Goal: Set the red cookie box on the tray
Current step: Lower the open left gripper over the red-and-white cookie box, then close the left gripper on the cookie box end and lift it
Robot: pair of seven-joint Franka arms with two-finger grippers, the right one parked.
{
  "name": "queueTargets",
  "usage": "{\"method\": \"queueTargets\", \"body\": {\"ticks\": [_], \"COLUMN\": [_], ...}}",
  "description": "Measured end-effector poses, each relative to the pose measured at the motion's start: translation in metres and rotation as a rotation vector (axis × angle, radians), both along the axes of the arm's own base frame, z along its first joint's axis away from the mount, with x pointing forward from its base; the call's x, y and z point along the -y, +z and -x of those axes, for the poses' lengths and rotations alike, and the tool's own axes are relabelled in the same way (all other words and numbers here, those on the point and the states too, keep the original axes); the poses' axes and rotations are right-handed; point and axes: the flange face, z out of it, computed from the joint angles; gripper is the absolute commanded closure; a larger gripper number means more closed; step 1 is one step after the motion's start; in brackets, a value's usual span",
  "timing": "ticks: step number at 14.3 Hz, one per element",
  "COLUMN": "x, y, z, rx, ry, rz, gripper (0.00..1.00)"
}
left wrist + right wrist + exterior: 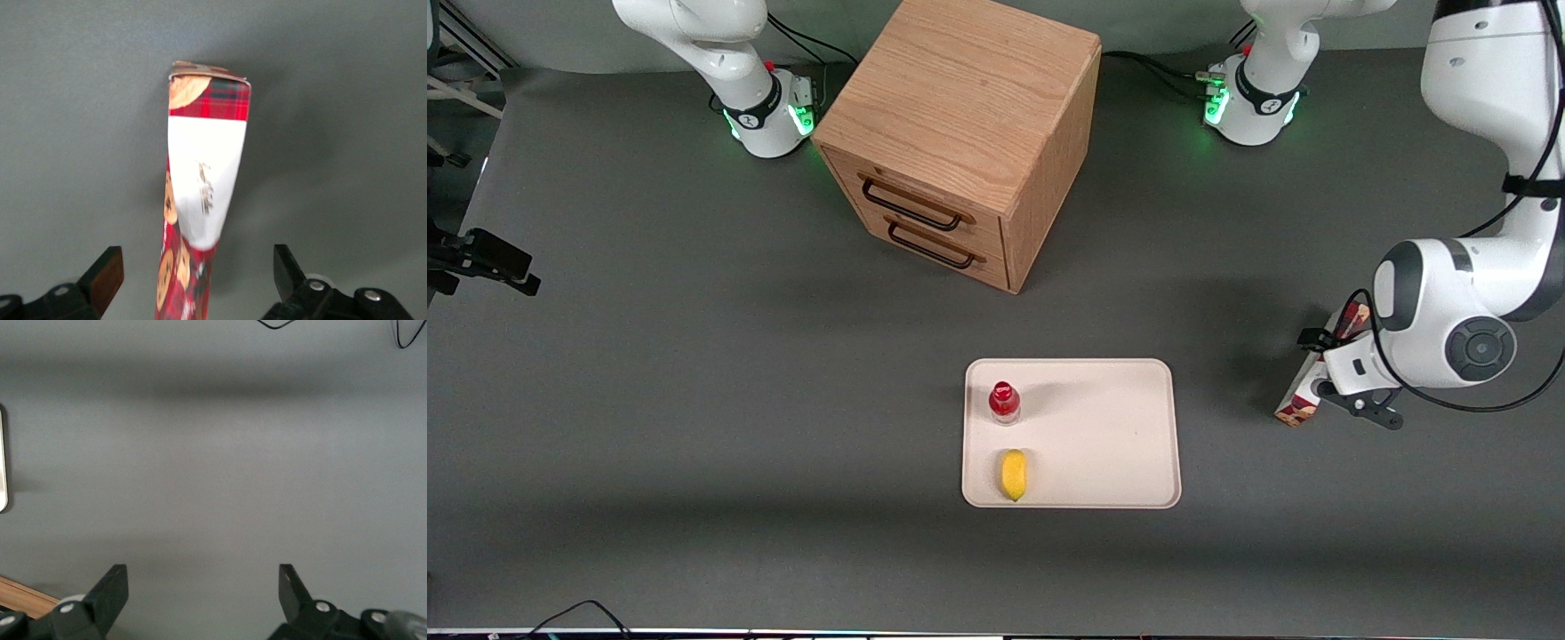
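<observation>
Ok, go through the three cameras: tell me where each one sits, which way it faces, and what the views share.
Front view: high, facing the robots, looking down on the table, cabinet, tray; both arms show.
Left wrist view: on the working arm, looking down past the open gripper at the red cookie box between its fingers.
Right wrist view: on the parked arm, looking down at bare table past its own fingers.
Shared: the box shows in front and left wrist views.

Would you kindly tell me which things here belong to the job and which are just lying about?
Job: cookie box, on the table toward the working arm's end; tray; hand, open, fingers either side of the box.
Lying about: bottle and banana, both on the tray; drawer cabinet.
</observation>
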Motion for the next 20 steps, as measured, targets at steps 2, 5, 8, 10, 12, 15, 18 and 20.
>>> {"method": "queueTargets", "body": {"ticks": [2,5,8,10,12,15,18,20], "x": [-0.007,-0.026,-0.032,-0.031,-0.031,-0.029,-0.024,-0.014], "y": [-0.024,-0.040,-0.034,-0.026,-0.009,0.058,0.162,0.226], "z": [0.008,0.020,0.018,0.016,0.008,-0.016,-0.036,-0.036], "rx": [0.023,0.026,0.037,0.038,0.017,-0.024,-0.032,-0.025], "ry": [-0.008,0.016,0.034,0.044,0.072,0.093,0.170,0.247], "rz": [0.001,-0.007,0.000,0.008,0.031,0.053,0.049,0.035], "gripper": [1.00,1.00,1.00,1.00,1.00,1.00,1.00,1.00]}}
